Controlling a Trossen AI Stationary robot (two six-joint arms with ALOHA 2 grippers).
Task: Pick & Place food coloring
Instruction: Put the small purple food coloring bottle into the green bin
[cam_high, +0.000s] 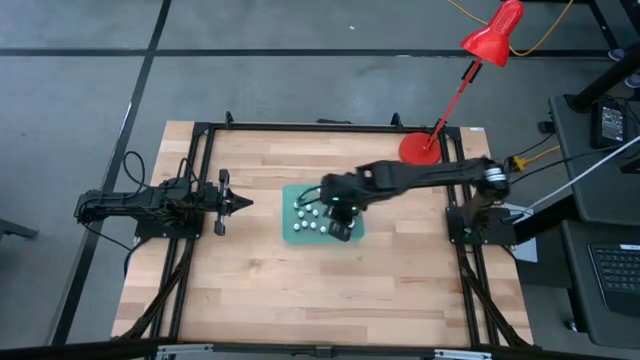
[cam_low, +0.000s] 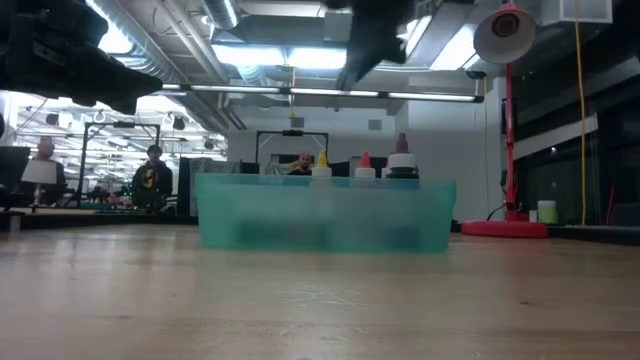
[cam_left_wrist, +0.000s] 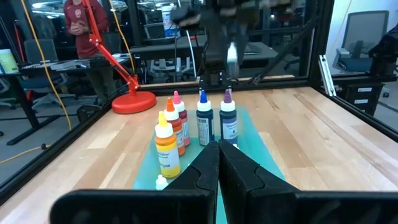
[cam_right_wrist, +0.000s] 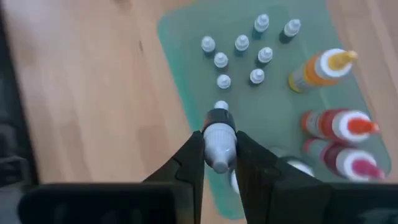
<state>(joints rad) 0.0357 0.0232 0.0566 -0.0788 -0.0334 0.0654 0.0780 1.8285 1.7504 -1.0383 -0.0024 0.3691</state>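
The right gripper (cam_right_wrist: 219, 152) is hanging above the green tray (cam_right_wrist: 186, 74), jaws gripping one small white-capped bottle (cam_right_wrist: 219, 134); next comes setting it down. The left gripper (cam_high: 238, 203) is waiting beside the tray, jaws closed.

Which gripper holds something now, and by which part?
The right gripper pinches a small food coloring bottle by its whitish cap; the left gripper holds nothing.

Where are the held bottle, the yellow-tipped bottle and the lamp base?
held bottle (cam_right_wrist: 218, 138): right wrist view, white cap between the fingers.
yellow-tipped bottle (cam_right_wrist: 318, 69): right wrist view, orange body.
lamp base (cam_high: 420, 147): high view, red disc.
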